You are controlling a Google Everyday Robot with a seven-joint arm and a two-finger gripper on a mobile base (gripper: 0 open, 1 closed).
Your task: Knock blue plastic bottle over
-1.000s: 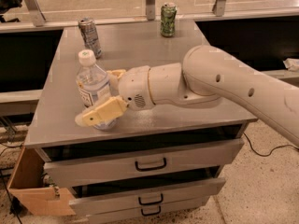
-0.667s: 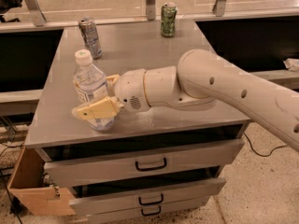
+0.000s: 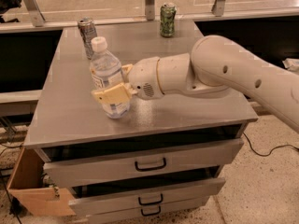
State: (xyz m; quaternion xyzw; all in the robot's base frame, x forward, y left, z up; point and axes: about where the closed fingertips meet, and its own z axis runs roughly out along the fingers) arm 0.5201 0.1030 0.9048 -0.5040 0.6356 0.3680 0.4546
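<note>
The blue plastic bottle [image 3: 105, 68], clear with a white cap and white label, stands upright on the left half of the grey cabinet top [image 3: 187, 111]. My gripper [image 3: 110, 83] reaches in from the right and is closed around the bottle's middle. One yellow finger [image 3: 112, 95] crosses in front of the bottle. The other finger [image 3: 126, 69] lies behind it. The bottle's base sits at or just above the surface.
A silver can [image 3: 87, 30] stands behind the bottle at the back left. A green can [image 3: 167, 19] stands at the back centre. Metal railing posts [image 3: 149, 1] run behind the cabinet. Drawers [image 3: 149, 164] stick out below. A cardboard box [image 3: 28, 190] sits at the lower left.
The gripper and the bottle have moved together to the right and farther back on the cabinet top. The bottle has stayed upright. The cans have not moved.
</note>
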